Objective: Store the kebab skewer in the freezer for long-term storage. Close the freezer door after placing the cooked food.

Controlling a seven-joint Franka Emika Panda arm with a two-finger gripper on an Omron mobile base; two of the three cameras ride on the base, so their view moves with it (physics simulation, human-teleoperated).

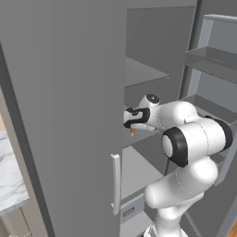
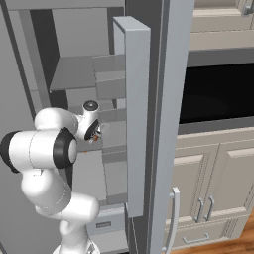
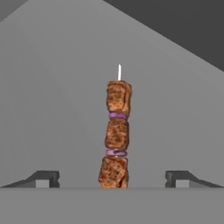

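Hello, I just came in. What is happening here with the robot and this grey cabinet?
The robot arm is reaching into the open freezer, above a grey inner shelf. Its gripper has its jaws spread wide, and the kebab skewer lies between the fingertips without touching them, so it seems just released. The freezer door stands open and is not yet closed.

Right of the grey appliance: black-windowed wall oven [image 2: 218, 92] set in beige cabinetry, a beige panel [image 2: 223, 22] above it, panelled cabinet doors [image 2: 218, 183] with pale bar handles [image 2: 201, 211] below. Wood floor [image 2: 223, 248], orange-brown, shows at the bottom right corner of the right base view. In the left base view, a white marbled tabletop [image 1: 11, 178] sits at the left edge, beige cabinet front beneath; lighting flat, even.
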